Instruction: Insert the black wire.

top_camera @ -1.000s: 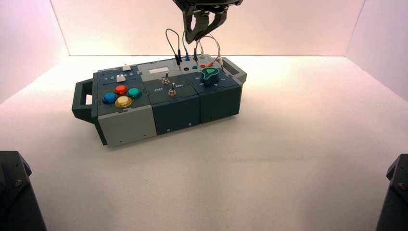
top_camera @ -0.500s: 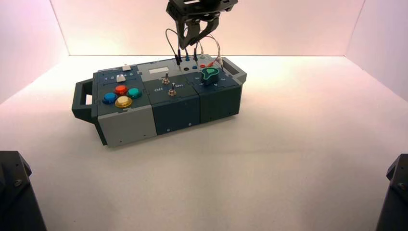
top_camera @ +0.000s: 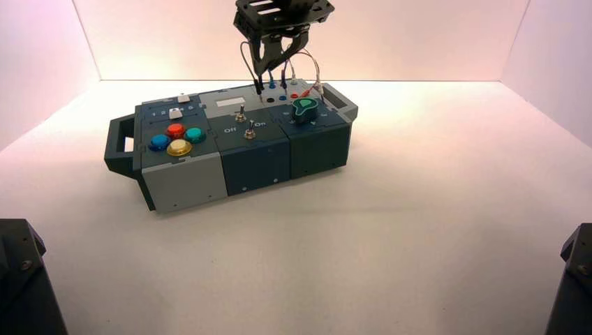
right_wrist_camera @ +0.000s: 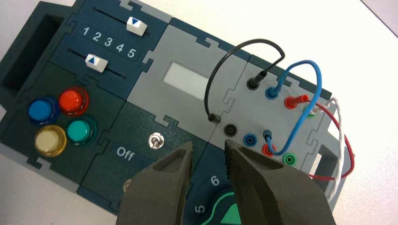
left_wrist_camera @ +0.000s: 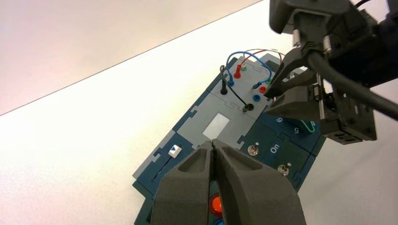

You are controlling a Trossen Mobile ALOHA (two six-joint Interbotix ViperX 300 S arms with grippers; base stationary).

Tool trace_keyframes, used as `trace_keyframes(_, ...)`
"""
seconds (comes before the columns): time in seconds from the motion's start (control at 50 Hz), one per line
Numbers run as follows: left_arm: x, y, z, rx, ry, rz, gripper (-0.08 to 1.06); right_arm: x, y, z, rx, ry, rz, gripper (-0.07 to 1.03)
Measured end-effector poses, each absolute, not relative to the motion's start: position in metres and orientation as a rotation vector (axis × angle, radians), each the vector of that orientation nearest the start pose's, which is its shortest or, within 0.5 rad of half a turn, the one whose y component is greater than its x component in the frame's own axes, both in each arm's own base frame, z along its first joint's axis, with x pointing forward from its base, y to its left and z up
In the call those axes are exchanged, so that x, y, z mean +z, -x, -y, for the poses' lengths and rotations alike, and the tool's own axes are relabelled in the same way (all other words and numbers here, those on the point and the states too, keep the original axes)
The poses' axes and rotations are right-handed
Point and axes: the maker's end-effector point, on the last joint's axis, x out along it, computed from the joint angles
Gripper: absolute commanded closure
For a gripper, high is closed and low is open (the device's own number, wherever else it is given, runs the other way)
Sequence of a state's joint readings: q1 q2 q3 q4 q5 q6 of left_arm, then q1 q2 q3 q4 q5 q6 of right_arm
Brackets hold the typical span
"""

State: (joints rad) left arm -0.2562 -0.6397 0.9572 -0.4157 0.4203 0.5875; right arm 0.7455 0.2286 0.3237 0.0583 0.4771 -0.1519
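pale walls (top_camera: 174, 38) enclose the white tabletop (top_camera: 419, 209). the right gripper (right_wrist_camera: 209, 144) is open above the box (top_camera: 255, 153); the left gripper (left_wrist_camera: 213, 141), closed, is parked left. the black wire (right_wrist_camera: 211, 79) has one plug seated, one loose (right_wrist_camera: 214, 118); an off-centre grip could tilt it past the black socket (right_wrist_camera: 230, 130).

Bright, diffuse light washes the pale surface (top_camera: 419, 209) nearly white in places, with a pinkish tint toward the walls (top_camera: 174, 35) and soft, faint shadows.
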Motion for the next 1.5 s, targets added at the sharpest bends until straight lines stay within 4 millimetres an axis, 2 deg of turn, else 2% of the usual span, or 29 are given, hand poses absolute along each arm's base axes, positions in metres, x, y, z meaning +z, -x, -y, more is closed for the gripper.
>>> trace_keyframes(0.44,0.198,-0.271,0.098,-0.465,-0.221,-0.664,1.01,0.078,-0.350,-0.334,0.756,0.474,-0.987,0.58)
trace_keyframes(0.78,0.197,-0.271,0.098,-0.464,-0.221,-0.666,1.01,0.072,-0.356,-0.339,0.756,0.482,-0.987,0.60)
trace_keyframes(1.0,0.197,-0.272,0.097,-0.460,-0.221,-0.665,1.01,0.065,-0.358,-0.340,0.757,0.502,-0.990,0.72)
trace_keyframes(1.22,0.197,-0.272,0.097,-0.461,-0.220,-0.666,1.01,0.066,-0.361,-0.339,0.759,0.530,-0.976,0.86)
trace_keyframes(1.5,0.198,-0.272,0.096,-0.459,-0.219,-0.665,1.01,0.064,-0.362,-0.340,0.758,0.535,-0.974,0.98)
